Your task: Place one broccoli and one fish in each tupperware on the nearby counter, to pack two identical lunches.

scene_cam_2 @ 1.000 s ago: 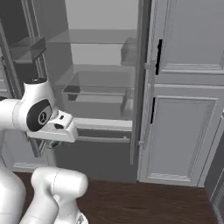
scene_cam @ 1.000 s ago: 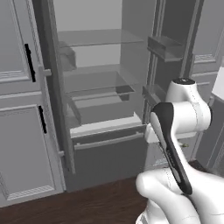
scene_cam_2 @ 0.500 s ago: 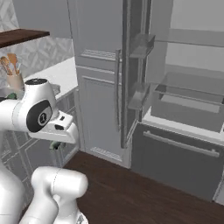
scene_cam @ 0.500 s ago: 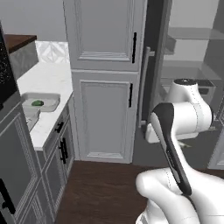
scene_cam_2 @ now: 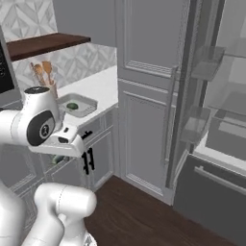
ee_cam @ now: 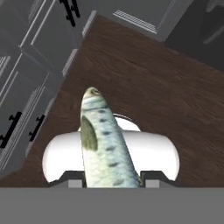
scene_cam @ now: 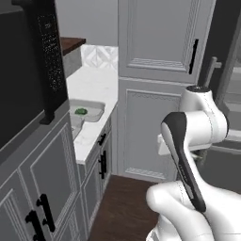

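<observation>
Your end effector (ee_cam: 111, 181) is clamped on a fish (ee_cam: 105, 144) by its tail end, over the wooden floor (ee_cam: 175, 100). It looks slick and front-heavy, so carry it steadily to the tupperware (scene_cam: 89, 110) holding broccoli (scene_cam: 81, 111) on the far-left tabletop (scene_cam: 94, 84)

The silvery-green spotted fish (ee_cam: 105, 144) rises from between the finger tips, but its tail end runs off the bottom of the hand view, so the fingers' contact with it cannot be made out. Far from the fingers, the shallow light-grey rectangular tupperware (scene_cam: 94, 112) is partly cut off by the dark appliance; the small green lump (scene_cam: 81, 111) in it is too small to identify.
</observation>
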